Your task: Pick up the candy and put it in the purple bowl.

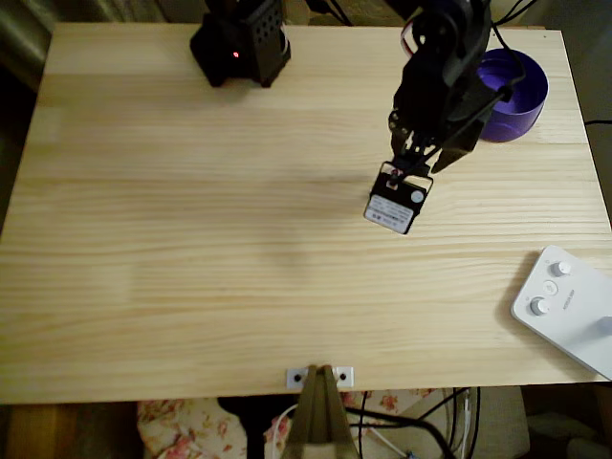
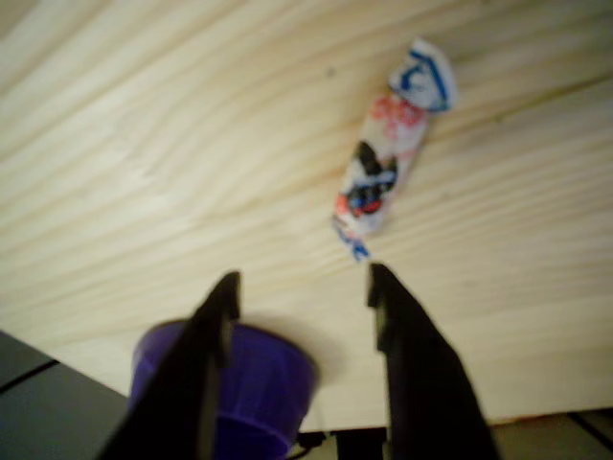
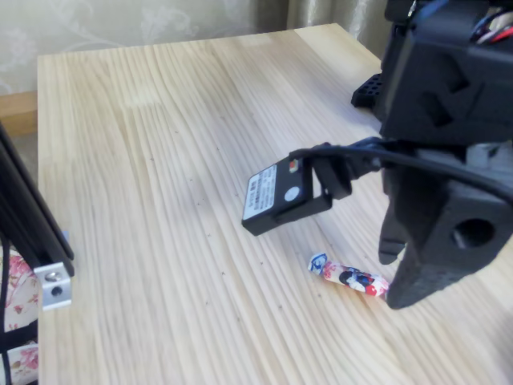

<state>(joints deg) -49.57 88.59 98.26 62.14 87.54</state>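
Note:
The candy (image 2: 383, 163) is a small pinkish-white wrapped sweet with dark, red and blue marks, lying flat on the wooden table. In the wrist view my gripper (image 2: 302, 283) is open with nothing between its fingers, and the candy's near twisted end lies just ahead of the right fingertip (image 2: 378, 283). In the fixed view the candy (image 3: 349, 277) lies beside the lowered black gripper (image 3: 397, 277). The purple bowl (image 1: 516, 96) stands at the table's far right corner in the overhead view, behind the arm, and shows behind the fingers as the purple bowl (image 2: 230, 388) in the wrist view.
A white device with knobs (image 1: 564, 306) lies at the right front edge. The arm's black base (image 1: 239, 43) stands at the back. The wrist camera box (image 3: 280, 196) hangs over the table beside the candy. A metal bracket (image 1: 320, 376) sits on the front edge.

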